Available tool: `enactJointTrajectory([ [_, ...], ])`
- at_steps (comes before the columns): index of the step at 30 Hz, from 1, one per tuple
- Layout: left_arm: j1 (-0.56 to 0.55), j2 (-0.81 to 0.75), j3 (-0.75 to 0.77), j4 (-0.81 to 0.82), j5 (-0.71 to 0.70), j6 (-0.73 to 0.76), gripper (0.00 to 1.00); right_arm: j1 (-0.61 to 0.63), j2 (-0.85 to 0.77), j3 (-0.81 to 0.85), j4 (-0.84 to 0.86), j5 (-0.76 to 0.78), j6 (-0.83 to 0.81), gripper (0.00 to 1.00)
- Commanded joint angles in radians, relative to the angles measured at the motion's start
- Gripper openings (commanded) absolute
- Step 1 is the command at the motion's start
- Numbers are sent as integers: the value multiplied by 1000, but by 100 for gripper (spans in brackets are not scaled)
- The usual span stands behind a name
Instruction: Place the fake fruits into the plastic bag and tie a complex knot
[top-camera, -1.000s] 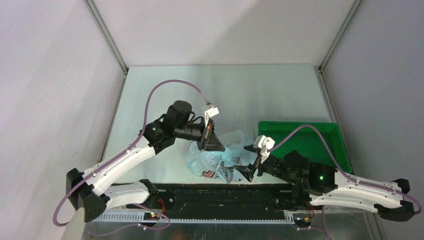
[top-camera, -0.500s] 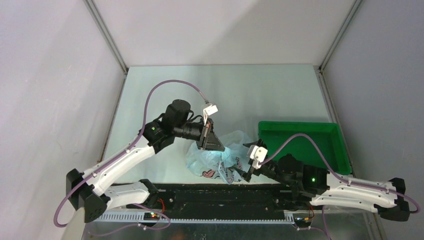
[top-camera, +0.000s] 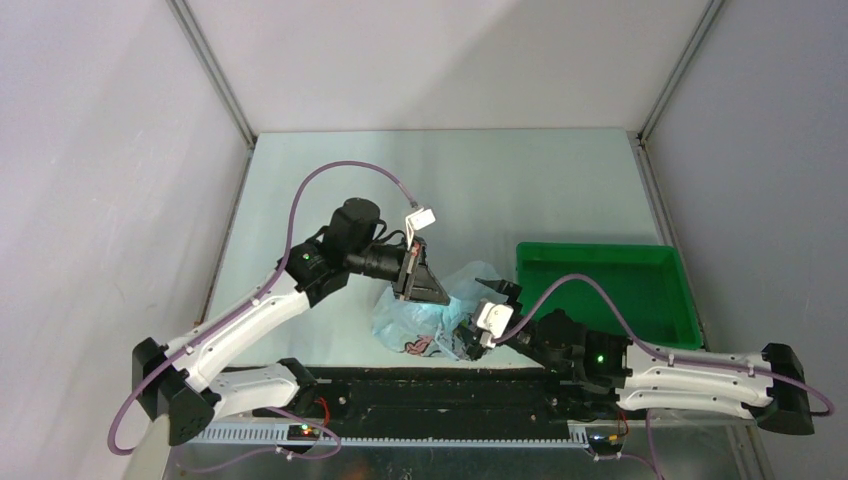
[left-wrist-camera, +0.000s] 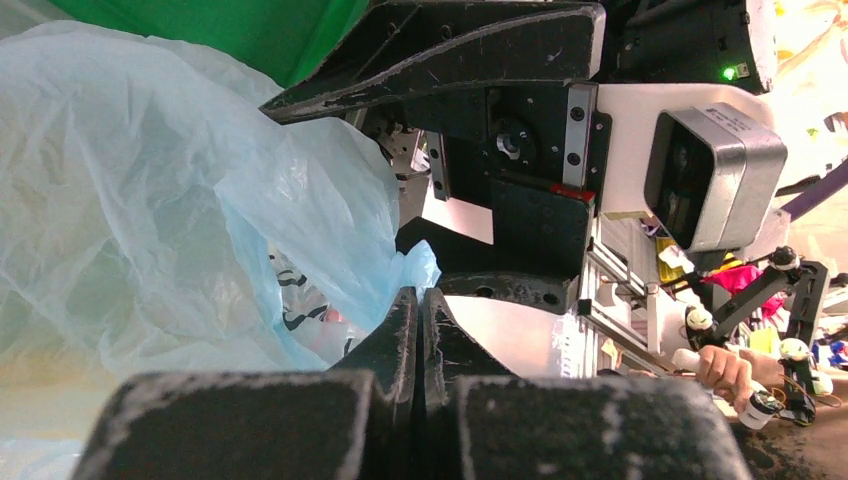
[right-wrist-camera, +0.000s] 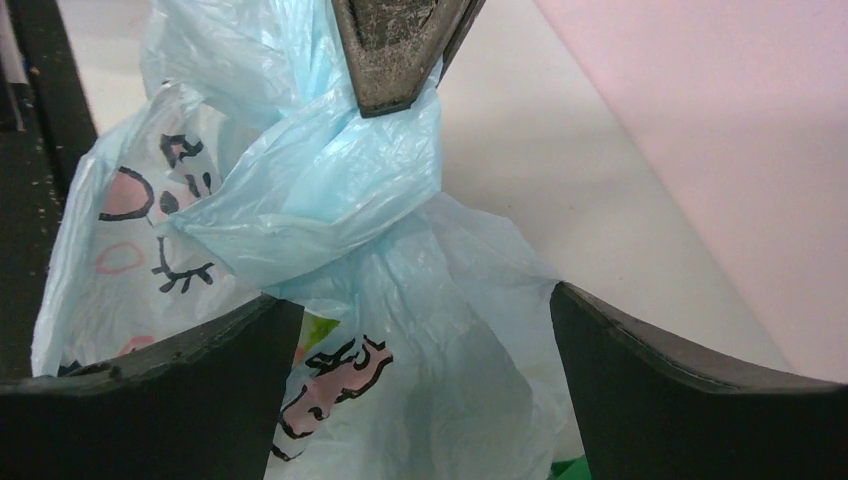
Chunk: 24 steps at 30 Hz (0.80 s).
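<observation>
Several pink-and-black doodles (right-wrist-camera: 165, 215) mark plastic bag (right-wrist-camera: 320, 190); left gripper (left-wrist-camera: 418, 300) pinches it, right gripper (right-wrist-camera: 418, 300) gapes.

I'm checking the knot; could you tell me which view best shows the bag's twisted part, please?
The right wrist view: the twisted part is close and clear, pinched by the left gripper. The left wrist view shows only bag film gathered into shut fingers; the top external view shows it too small.

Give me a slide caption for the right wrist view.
Open right gripper frames the plastic bag, its twisted top pinched by the left gripper.
</observation>
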Motion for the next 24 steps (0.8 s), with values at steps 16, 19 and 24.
enactJointTrajectory([
  [16, 24, 4, 43, -67, 79, 13, 0, 23, 53, -46, 217, 99, -194, 81],
  [19, 23, 23, 54, -126, 84, 59, 0, 24, 52, -46, 256, 95, -218, 75],
  [24, 24, 37, 64, -164, 96, 92, 0, 26, 78, -40, 291, 71, -255, 71],
])
